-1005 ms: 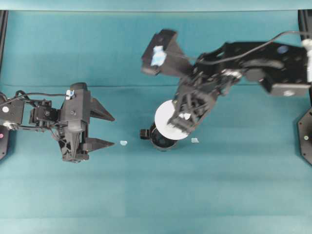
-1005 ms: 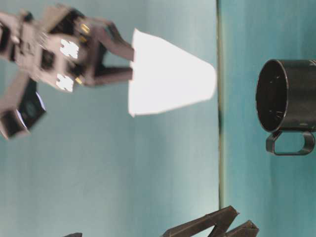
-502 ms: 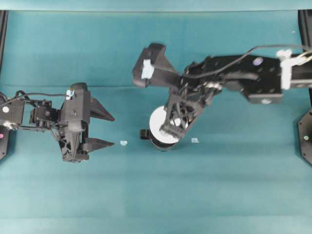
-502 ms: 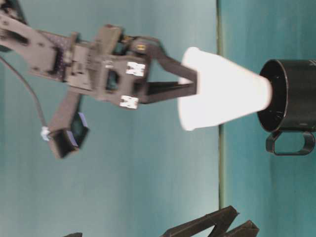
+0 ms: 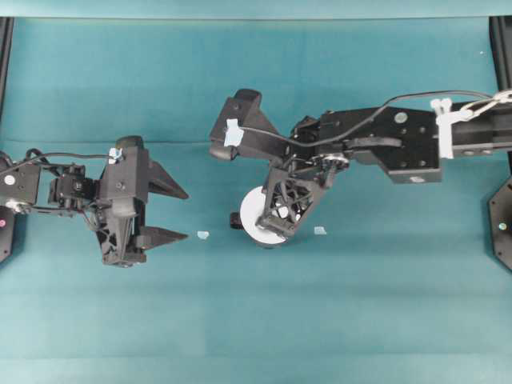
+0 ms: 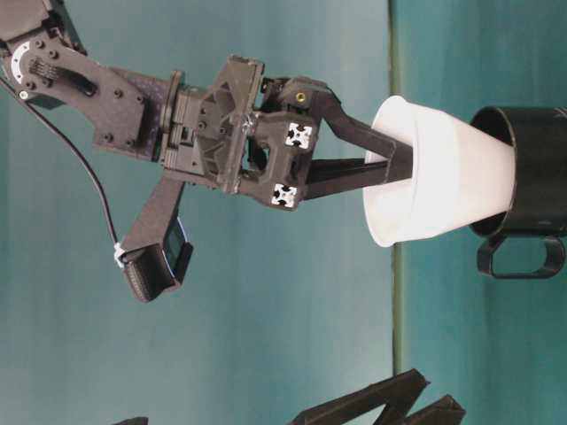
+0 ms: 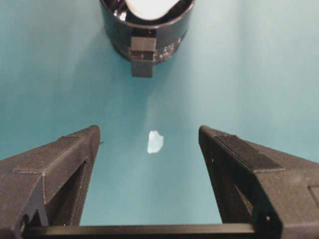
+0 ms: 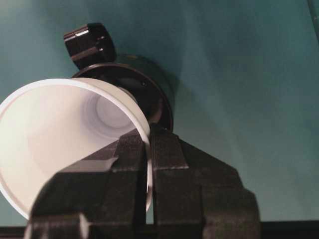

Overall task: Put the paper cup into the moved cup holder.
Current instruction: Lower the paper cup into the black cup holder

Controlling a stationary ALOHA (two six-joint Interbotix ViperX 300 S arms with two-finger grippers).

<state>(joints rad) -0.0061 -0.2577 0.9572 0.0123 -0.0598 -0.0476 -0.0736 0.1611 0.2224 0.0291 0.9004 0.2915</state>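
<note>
Our right claw (image 8: 148, 149) is pinching the paper cup (image 8: 60, 144) by its rim — one finger sits inside the cup and the other finger (image 8: 172, 159) presses on the outside wall. In the right wrist view the two fingers look almost pressed together, with just the thin white wall between them. From the side view we see the same claw (image 6: 399, 164) reaching toward the cup (image 6: 443, 181), which is tilted a little, wide end toward the arm.

The small end of the paper cup is inside the mouth of the cup holder (image 6: 536, 168). Most of the cup is sticking out above the black rim. We cannot tell if the cup's bottom touches the bottom of the holder. From above, the white cup (image 5: 254, 218) covers most of the cup holder (image 5: 266, 241), and only a thin black edge and the little handle peek out on the left side.

The cup holder stands upright on the teal table (image 5: 360, 304), near the middle. A tiny pale scrap (image 5: 319, 230) lies just to its right, and another scrap (image 5: 202, 235) lies to its left.

Our left claw (image 5: 176, 214) is spread wide open and holds nothing. It is well apart from the cup holder — in its own view the holder (image 7: 144, 37) is straight ahead, with its handle pointing back at us and a scrap (image 7: 155, 142) between.
</note>
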